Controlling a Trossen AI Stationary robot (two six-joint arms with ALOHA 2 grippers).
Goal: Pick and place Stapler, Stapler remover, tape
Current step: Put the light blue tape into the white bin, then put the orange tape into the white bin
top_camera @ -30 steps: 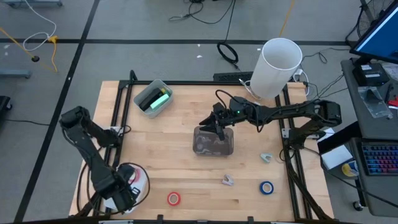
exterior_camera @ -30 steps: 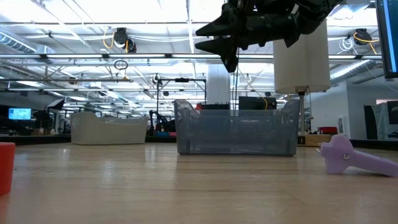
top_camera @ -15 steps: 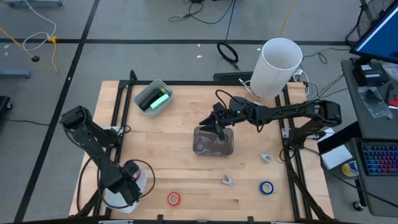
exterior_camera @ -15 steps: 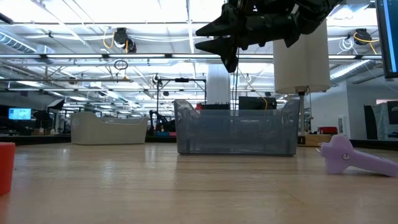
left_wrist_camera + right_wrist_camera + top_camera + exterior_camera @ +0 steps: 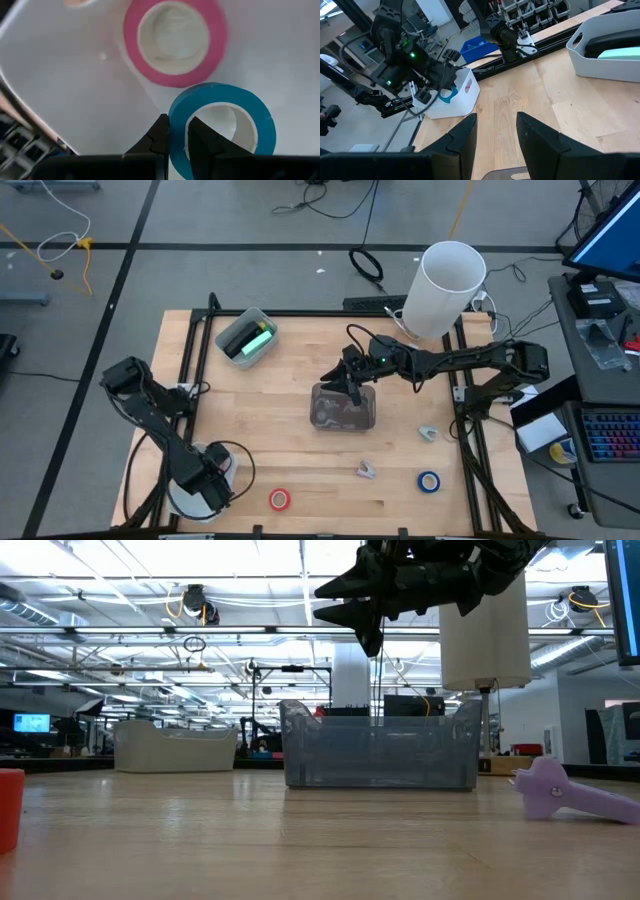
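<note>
The left claw [image 5: 176, 136] pinches a blue tape [image 5: 222, 127], pink tape [image 5: 175, 42] just past it. The right claw [image 5: 495, 131] hangs with fingers apart.

Colours: blue tape roll [image 5: 222, 127] and pink tape roll [image 5: 175, 40], both pale-cored, in white bin [image 5: 190, 498]. Red roll [image 5: 279, 499], second blue roll [image 5: 429, 481] on light wood desk [image 5: 300, 390]. Mint-green stapler [image 5: 256, 341], lilac staple remover [image 5: 565, 790], clear grey bin [image 5: 343, 409].

Even, bright overhead light; the ceiling strip lights [image 5: 150, 560] glare white in the low view, where the near table [image 5: 300, 850] is soft. Shadows on the wood are faint. Left wrist view slightly blurred at the pink tape roll [image 5: 175, 42].
</note>
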